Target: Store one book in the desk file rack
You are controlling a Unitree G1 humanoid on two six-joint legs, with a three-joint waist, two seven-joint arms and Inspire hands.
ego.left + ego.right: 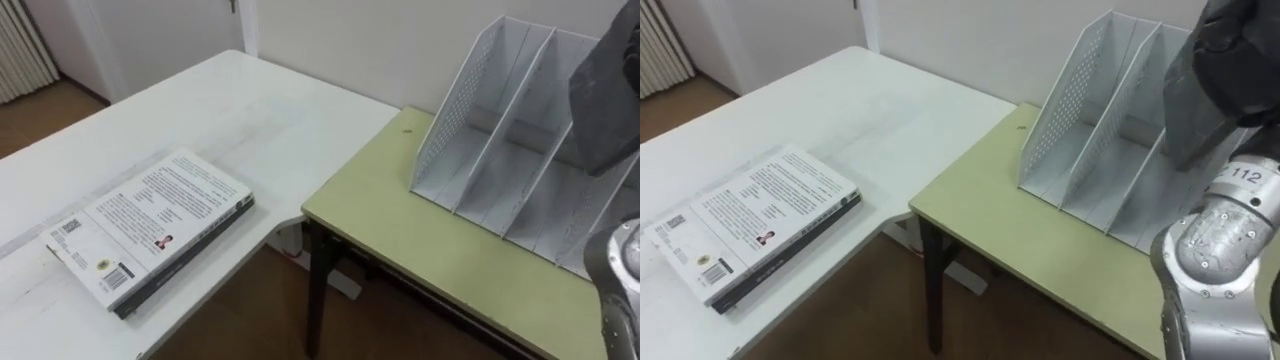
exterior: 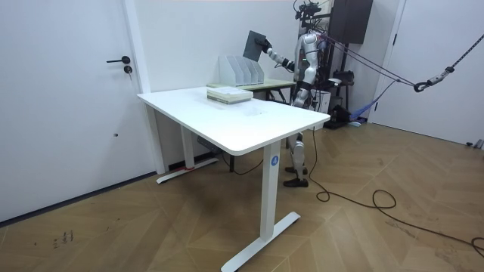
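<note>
Step in hand: carrying; insertion is not yet done. At left, two stacked books (image 1: pixel 150 228) lie flat on the white surface (image 1: pixel 250 110), well apart from the work. On the green surface (image 1: pixel 400 230) stands the file rack (image 1: pixel 490 130), its visible slots empty. At right, the right robot hand (image 1: pixel 1238 40) clamps the dark book (image 1: pixel 1195 110) above the rack. Next move: align the book between two dividers, then lower it; the dividers may catch it.

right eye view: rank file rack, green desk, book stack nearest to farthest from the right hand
1. file rack, right beneath the right hand and its grey book.
2. green desk, under the rack.
3. book stack, far left on the white table.
</note>
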